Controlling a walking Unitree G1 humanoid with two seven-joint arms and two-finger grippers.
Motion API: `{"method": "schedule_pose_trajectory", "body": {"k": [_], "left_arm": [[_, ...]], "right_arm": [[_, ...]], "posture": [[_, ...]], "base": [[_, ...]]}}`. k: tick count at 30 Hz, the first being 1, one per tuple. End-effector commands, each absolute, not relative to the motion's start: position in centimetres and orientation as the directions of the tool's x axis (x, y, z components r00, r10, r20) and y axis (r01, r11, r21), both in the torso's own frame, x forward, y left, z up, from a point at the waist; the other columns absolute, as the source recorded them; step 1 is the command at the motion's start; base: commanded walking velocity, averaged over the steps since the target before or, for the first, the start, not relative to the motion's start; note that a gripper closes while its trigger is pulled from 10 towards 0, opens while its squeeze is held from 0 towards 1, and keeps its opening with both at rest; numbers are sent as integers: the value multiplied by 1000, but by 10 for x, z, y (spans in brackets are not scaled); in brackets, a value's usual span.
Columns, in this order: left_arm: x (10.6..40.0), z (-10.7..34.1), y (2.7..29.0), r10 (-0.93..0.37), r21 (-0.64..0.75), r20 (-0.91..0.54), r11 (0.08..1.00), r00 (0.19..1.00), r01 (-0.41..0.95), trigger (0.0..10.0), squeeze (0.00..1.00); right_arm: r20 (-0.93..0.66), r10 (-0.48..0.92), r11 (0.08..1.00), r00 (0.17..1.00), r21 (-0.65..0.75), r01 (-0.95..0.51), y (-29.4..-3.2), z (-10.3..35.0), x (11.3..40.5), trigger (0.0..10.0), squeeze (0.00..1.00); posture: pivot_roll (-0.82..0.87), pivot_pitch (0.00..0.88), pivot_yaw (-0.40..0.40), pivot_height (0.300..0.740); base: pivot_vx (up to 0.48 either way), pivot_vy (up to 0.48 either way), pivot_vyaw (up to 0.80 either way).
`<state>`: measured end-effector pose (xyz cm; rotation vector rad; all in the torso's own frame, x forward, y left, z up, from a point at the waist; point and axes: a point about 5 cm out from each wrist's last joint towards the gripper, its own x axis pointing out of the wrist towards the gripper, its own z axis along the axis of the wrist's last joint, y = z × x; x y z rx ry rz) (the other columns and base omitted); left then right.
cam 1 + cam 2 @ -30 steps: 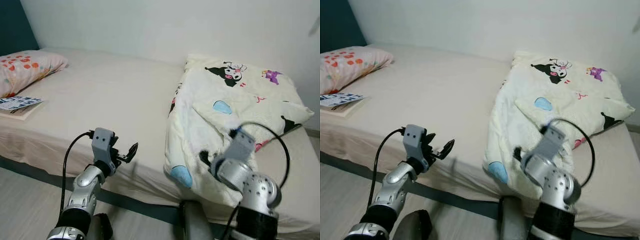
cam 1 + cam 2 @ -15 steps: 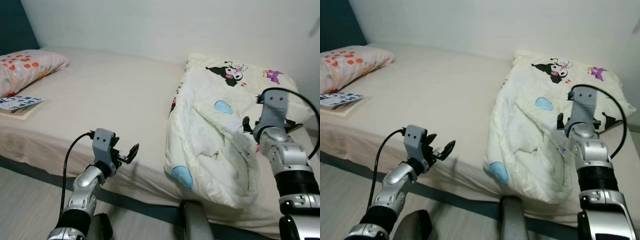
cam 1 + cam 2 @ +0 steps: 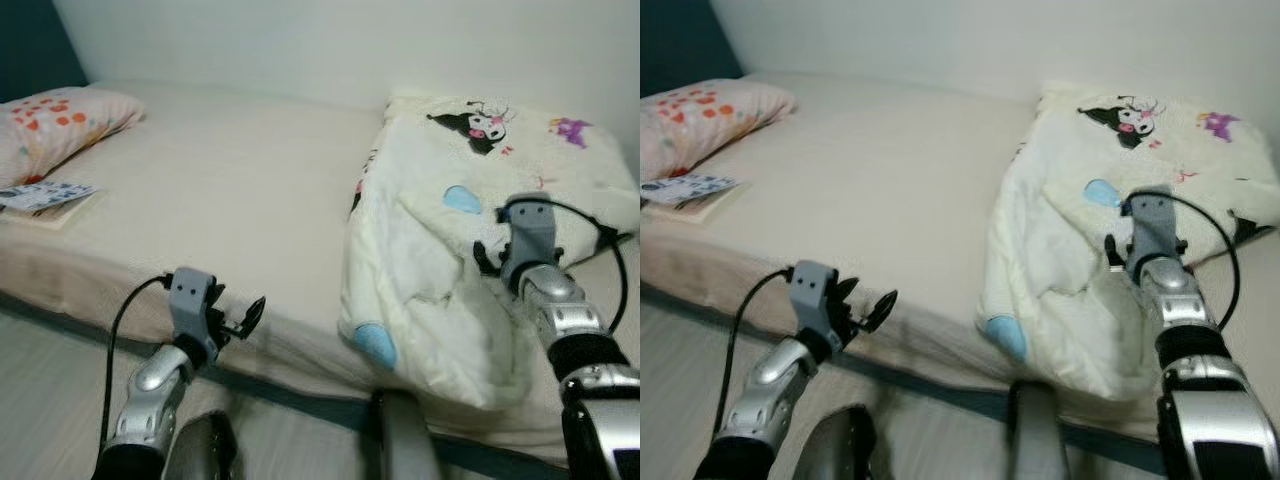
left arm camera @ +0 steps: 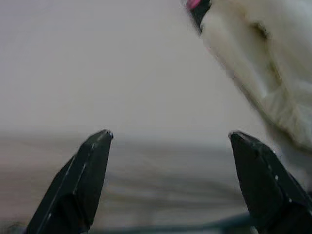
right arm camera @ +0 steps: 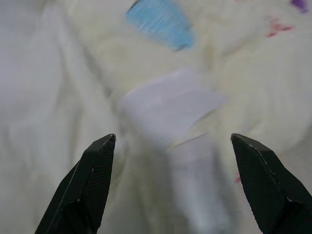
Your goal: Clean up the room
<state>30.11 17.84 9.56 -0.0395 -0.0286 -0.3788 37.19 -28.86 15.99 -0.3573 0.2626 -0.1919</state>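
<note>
With the right gripper [image 5: 173,146] held wide apart just above the crumpled quilt [image 3: 450,250] on the bed [image 3: 230,190], a thick fold directly beneath it is best pinched firmly, while the left gripper [image 4: 170,141], likewise spread and empty, is kept beside the mattress edge.

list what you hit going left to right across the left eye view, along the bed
pillow → book → left gripper → bare mattress → cartoon-print blanket → right gripper
</note>
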Motion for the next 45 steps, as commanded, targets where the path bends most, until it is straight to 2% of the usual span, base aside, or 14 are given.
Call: {"method": "schedule_pose_trajectory", "body": {"k": [1,8,10,12,13,18,19,26,30,31,36,39,44,45], "left_arm": [[291,95,186,-377,-30,3,926,926,377,10000,0],[269,107,194,-392,-19,-30,920,920,391,10000,0],[268,108,193,-401,-12,-37,916,915,401,10000,0],[268,108,193,-404,-10,-38,915,914,403,10000,0],[269,108,192,-406,-11,-43,914,913,406,10000,0],[270,106,189,-409,-14,-55,913,911,409,10000,0],[271,103,185,-427,17,-66,903,902,429,10000,0],[279,106,182,-429,31,-66,901,901,432,10000,0],[290,113,180,-423,28,-36,905,906,424,10000,0],[297,116,178,-421,25,-17,907,907,421,10000,0],[305,120,177,-414,20,4,910,910,413,10000,0],[317,126,170,-405,12,43,914,913,405,10000,0],[324,128,161,-414,-2,62,910,908,415,10000,0],[327,127,156,-426,-9,69,904,902,428,10000,0]], "right_arm": [[-230,-244,880,942,-461,115,-295,159,371,10000,0],[-200,-250,808,947,-582,90,-306,174,372,10000,0],[-186,-269,789,945,-606,105,-307,177,373,9529,0],[-181,-278,782,943,-613,113,-307,178,374,9529,0],[-168,-298,784,940,-605,140,-307,180,375,0,0],[-143,-341,787,929,-583,199,-307,183,376,0,0],[-129,-408,800,904,-528,285,-310,181,374,0,0],[-148,-492,813,858,-431,391,-315,166,366,0,0],[-171,-571,782,803,-410,469,-328,151,353,0,0],[-182,-630,752,755,-382,536,-341,145,343,0,0],[-195,-701,707,686,-317,632,-357,142,331,0,0],[-256,-767,633,588,-155,759,-365,127,314,0,0],[-237,-823,553,516,-133,822,-370,120,297,0,0],[-200,-875,469,440,-135,873,-366,120,278,0,0]], "posture": [[73,328,39,501],[97,419,71,501],[92,420,72,501],[92,420,72,501],[85,417,73,501],[79,402,75,501],[72,364,70,501],[67,298,58,501],[53,245,51,501],[43,223,44,501],[26,197,32,501],[-19,156,13,501],[-53,134,10,501],[-73,124,8,501]], "base": [[0,0,0],[0,0,0],[0,0,0],[0,0,0],[0,0,0],[0,0,0],[0,0,0],[0,0,0],[0,0,0],[0,0,0],[0,0,0],[0,0,0],[0,0,0],[0,0,0]]}}
